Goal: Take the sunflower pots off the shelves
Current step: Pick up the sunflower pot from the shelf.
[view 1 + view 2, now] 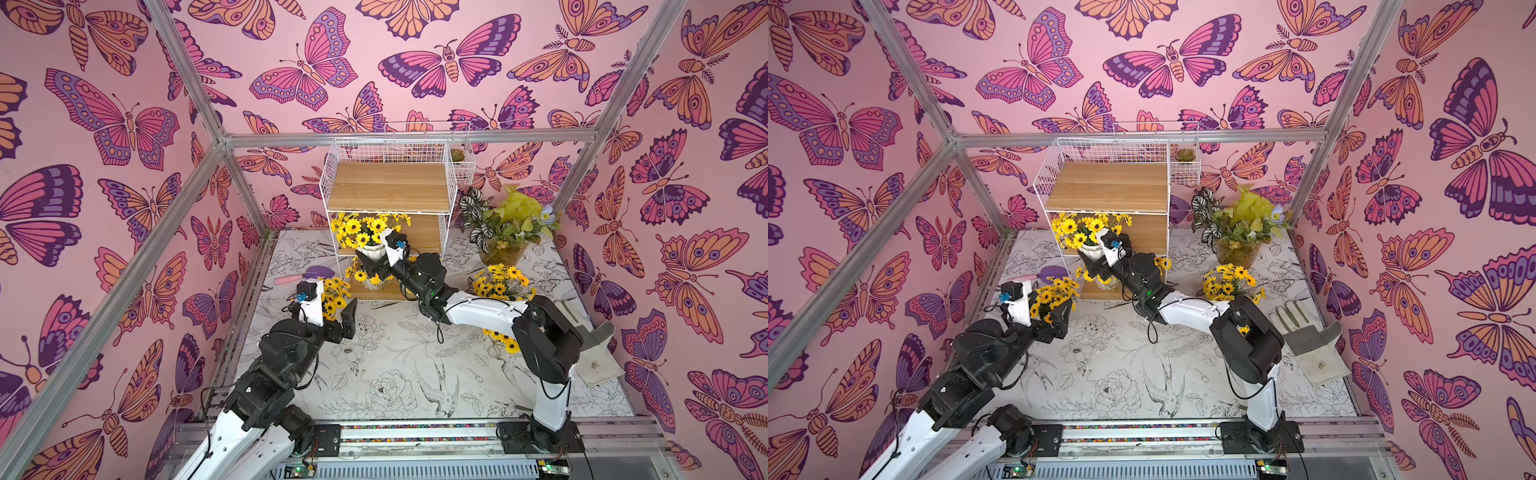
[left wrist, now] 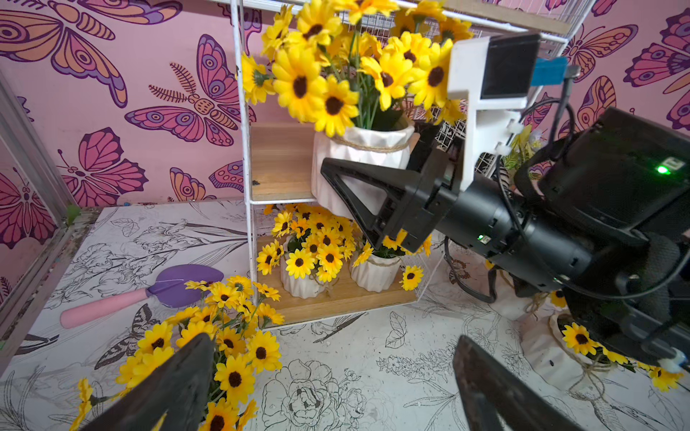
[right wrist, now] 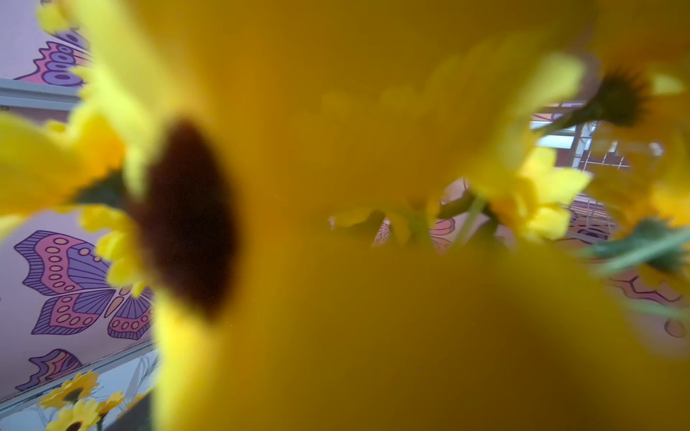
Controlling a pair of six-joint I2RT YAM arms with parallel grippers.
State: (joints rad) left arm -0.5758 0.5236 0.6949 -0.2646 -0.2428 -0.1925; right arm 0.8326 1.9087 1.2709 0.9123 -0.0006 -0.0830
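A small pale marking beside a lit green lamp (image 2: 662, 169) on the right arm's wrist housing is too small to be read.

The right arm is raised from its near-right base, bent sharply at the elbow, and its white forearm is stretched across to the middle tier of the shelves (image 1: 388, 187). The right gripper (image 2: 367, 156) is clamped on the middle-shelf sunflower pot (image 2: 347, 155): one finger is laid across the white ribbed face, and the other is set at the far side. The pot's base is seen jutting past the board's front edge. The right wrist view is filled by blurred yellow petals and one dark flower centre (image 3: 186, 216).

The left arm is extended from the near-left base, with its gripper held high over the worktop (image 1: 395, 374), left of the shelves' front. The left gripper (image 2: 332, 341) is spread wide and nothing is held in it. One finger is seen in front of the blooms of a sunflower pot on the worktop (image 1: 1052, 297), whose white body is hidden.

Two sunflower pots (image 2: 298, 283) (image 2: 373, 272) are stood side by side on the bottom board. Two more are set on the worktop to the right, both partly covered by the right arm (image 1: 505, 340).

A purple trowel with a pink handle (image 2: 168, 287) is laid left of the shelves. An amber pot of leaves (image 1: 503, 249) is placed to their right.
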